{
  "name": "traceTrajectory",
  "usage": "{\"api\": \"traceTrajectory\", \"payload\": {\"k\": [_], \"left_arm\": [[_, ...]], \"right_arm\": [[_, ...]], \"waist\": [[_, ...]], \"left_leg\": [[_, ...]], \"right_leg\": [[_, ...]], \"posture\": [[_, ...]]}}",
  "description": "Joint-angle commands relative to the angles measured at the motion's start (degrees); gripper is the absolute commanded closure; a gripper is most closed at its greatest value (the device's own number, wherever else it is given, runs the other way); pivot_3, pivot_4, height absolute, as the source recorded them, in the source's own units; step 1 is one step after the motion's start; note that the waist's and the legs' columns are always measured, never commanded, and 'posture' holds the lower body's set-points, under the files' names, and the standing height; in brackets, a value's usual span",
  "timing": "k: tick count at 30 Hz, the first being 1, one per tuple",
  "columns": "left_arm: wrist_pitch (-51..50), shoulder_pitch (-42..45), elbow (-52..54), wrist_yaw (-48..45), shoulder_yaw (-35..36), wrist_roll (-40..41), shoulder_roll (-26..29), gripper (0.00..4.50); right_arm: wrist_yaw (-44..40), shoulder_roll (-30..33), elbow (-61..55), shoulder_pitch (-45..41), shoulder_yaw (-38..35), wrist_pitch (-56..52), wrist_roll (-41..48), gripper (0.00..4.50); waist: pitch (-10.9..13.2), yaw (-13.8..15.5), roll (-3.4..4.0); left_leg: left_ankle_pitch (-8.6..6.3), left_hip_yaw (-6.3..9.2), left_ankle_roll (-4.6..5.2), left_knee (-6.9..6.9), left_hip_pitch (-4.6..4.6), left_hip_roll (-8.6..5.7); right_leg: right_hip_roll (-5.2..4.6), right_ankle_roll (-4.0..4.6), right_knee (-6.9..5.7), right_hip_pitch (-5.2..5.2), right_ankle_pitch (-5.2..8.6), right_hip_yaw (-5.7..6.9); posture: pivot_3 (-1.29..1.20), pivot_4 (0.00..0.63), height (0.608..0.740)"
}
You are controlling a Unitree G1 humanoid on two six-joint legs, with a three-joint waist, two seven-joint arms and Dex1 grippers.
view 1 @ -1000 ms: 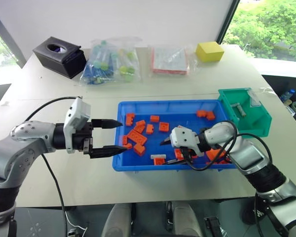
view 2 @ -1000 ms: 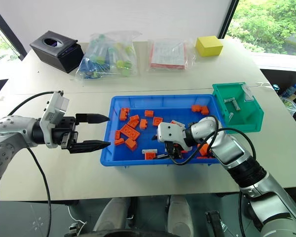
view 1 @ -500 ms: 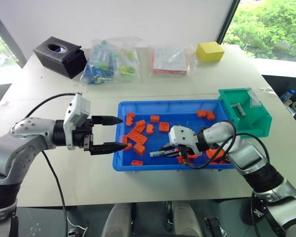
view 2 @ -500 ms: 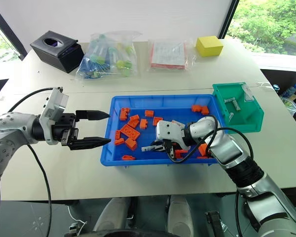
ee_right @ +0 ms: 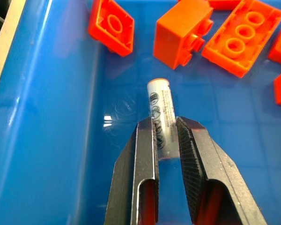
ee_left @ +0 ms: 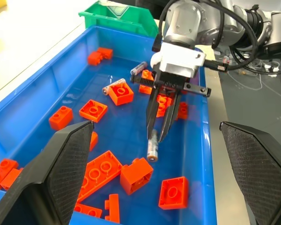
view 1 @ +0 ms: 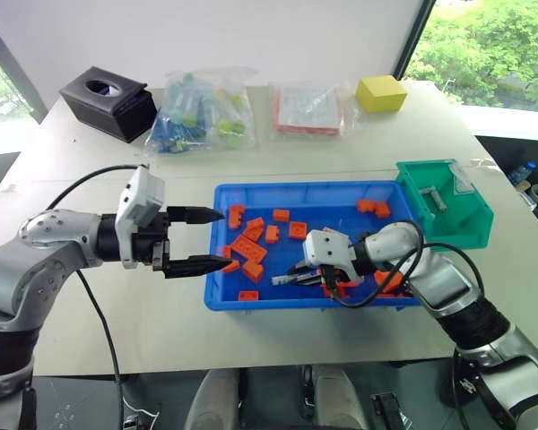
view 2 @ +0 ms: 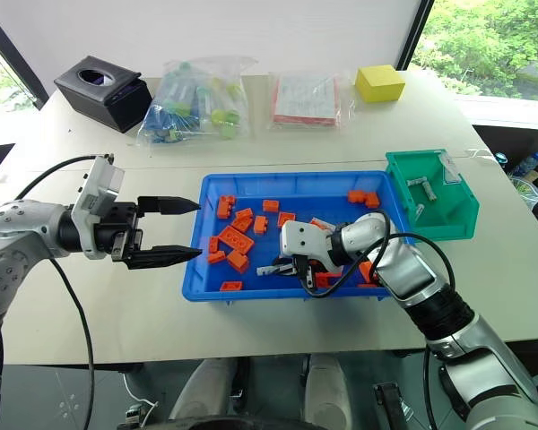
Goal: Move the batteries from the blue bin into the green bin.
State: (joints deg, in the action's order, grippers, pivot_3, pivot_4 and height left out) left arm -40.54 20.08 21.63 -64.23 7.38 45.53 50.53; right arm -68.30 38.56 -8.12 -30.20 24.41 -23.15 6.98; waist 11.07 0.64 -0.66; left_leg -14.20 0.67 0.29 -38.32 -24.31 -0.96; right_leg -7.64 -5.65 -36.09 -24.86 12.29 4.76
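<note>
White tabletop carries the blue bin near its front edge, with bare surface along the bin's left side and a narrow strip between the bin's near rim and the table's front edge. Touching or just beside the bin's right far corner stands the green bin, holding batteries already. Along the table's far edge lie a black box, two plastic bags and a yellow block, well apart from both bins.

Inside the blue bin, orange bricks scatter across the left and middle floor. Near the front rim, the right gripper has its two fingers pinched together on a battery, which juts out past the fingertips; open blue floor lies just beside it. That forearm bends in from the bin's right front corner, pointing leftward and down.

Outside the bin's left wall, the left gripper hangs level with its fingers apart, tips at the rim.
</note>
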Motion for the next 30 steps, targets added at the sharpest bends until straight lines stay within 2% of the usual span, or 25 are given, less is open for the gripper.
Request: {"api": "traceTrajectory", "payload": {"k": [1, 2, 5, 6, 7, 9, 12, 15, 19, 20, 25, 30], "left_arm": [[1.0, 1.1, 0.3, -0.4, 0.2, -0.3, 0.1, 0.00], [1.1, 1.1, 0.3, -0.4, 0.2, -0.3, 0.1, 0.00], [1.1, 1.4, 0.1, -0.4, 0.1, -0.4, 0.0, 0.00], [1.1, 1.5, 0.0, -0.4, 0.1, -0.5, 0.0, 0.00], [1.1, 1.5, 0.0, -0.4, 0.1, -0.4, 0.0, 0.00], [1.2, 1.6, -0.1, -0.3, 0.1, -0.5, -0.1, 0.00], [1.3, 1.9, -0.3, -0.2, 0.0, -0.6, -0.2, 0.00], [1.4, 2.1, -0.5, -0.3, -0.1, -0.9, -0.4, 0.00], [1.7, 2.7, -0.9, -0.4, -0.3, -1.3, -0.6, 0.00], [1.7, 2.7, -1.0, -0.4, -0.3, -1.3, -0.6, 0.00], [2.1, 3.3, -1.6, -0.8, -1.0, -1.7, -0.7, 0.00], [2.4, 3.3, -1.9, -1.0, -1.4, -2.1, -0.9, 0.00]], "right_arm": [[-1.1, 0.1, -0.8, 0.1, 0.7, 0.8, -0.6, 3.77], [-1.3, 0.1, -1.2, 0.3, 0.6, 0.2, -0.4, 3.77], [-0.9, -0.2, -1.4, 0.6, 0.6, -0.9, -0.3, 2.97], [-0.7, -0.3, -1.2, 0.7, 0.7, -0.4, -0.8, 2.51], [-0.3, -0.4, -1.0, 0.8, 1.0, 0.4, -1.5, 1.85], [0.1, -0.4, -0.8, 1.0, 1.2, 0.6, -2.0, 1.05], [0.1, -0.6, -0.8, 1.1, 1.1, 0.4, -2.0, 1.05], [0.6, -1.0, -0.9, 1.3, 0.8, 0.3, -1.9, 2.01], [0.9, -1.0, -1.4, 1.3, 0.5, 0.3, -2.2, 4.06], [0.9, -1.0, -1.5, 1.2, 0.4, 0.2, -2.2, 4.43], [1.5, -0.5, -5.6, -0.9, -3.8, -3.9, 0.6, 4.42], [8.1, -0.1, -7.9, -7.2, -17.6, -16.7, 7.5, 4.42]], "waist": [[0.0, 0.0, 0.00], [0.0, 0.0, 0.00], [0.0, 0.0, 0.00], [0.0, 0.0, -0.01], [0.0, 0.0, -0.01], [0.0, 0.0, -0.01], [0.0, 0.0, -0.02], [0.0, 0.0, -0.03], [0.0, 0.0, -0.03], [0.0, 0.1, -0.03], [0.0, 0.0, -0.03], [0.0, 0.0, -0.03]], "left_leg": [[0.00, 0.00, 0.00, 0.00, 0.00, 0.00], [0.00, 0.00, 0.00, 0.00, 0.01, 0.00], [0.00, 0.01, 0.00, 0.00, 0.01, 0.00], [0.00, 0.00, 0.00, 0.00, 0.00, 0.00], [0.00, 0.00, 0.00, 0.00, 0.01, 0.00], [0.00, 0.00, 0.00, 0.00, 0.01, 0.00], [0.00, 0.01, 0.00, 0.00, 0.02, 0.00], [0.00, 0.00, -0.01, 0.00, 0.02, 0.00], [0.00, 0.01, -0.01, 0.00, 0.03, 0.00], [0.00, 0.01, -0.01, 0.01, 0.03, 0.00], [0.01, 0.01, -0.01, 0.00, 0.03, -0.03], [0.01, 0.02, -0.03, 0.00, 0.03, 0.01]], "right_leg": [[0.00, 0.00, 0.00, 0.00, 0.00, 0.00], [0.00, 0.00, 0.00, 0.00, 0.00, 0.00], [0.00, 0.00, 0.00, 0.00, 0.00, 0.00], [0.00, 0.00, 0.00, 0.00, 0.00, 0.00], [0.00, 0.00, 0.00, 0.00, 0.00, 0.00], [0.00, 0.00, 0.00, 0.00, 0.00, 0.00], [0.01, 0.00, -0.01, 0.01, 0.00, 0.00], [0.00, 0.00, -0.01, 0.01, 0.00, 0.00], [0.01, 0.00, -0.01, 0.02, 0.00, 0.00], [0.01, -0.01, -0.01, 0.02, 0.00, 0.00], [0.01, 0.00, -0.01, 0.02, 0.00, 0.01], [0.00, 0.01, -0.03, 0.01, -0.01, 0.00]], "posture": [[0.00, 0.150, 0.692], [0.00, 0.150, 0.692], [0.00, 0.150, 0.692], [0.00, 0.150, 0.692], [0.00, 0.150, 0.692], [0.00, 0.150, 0.692], [0.00, 0.150, 0.692], [0.00, 0.150, 0.692], [0.00, 0.150, 0.692], [0.00, 0.150, 0.692], [0.00, 0.150, 0.692], [0.00, 0.150, 0.692]]}}
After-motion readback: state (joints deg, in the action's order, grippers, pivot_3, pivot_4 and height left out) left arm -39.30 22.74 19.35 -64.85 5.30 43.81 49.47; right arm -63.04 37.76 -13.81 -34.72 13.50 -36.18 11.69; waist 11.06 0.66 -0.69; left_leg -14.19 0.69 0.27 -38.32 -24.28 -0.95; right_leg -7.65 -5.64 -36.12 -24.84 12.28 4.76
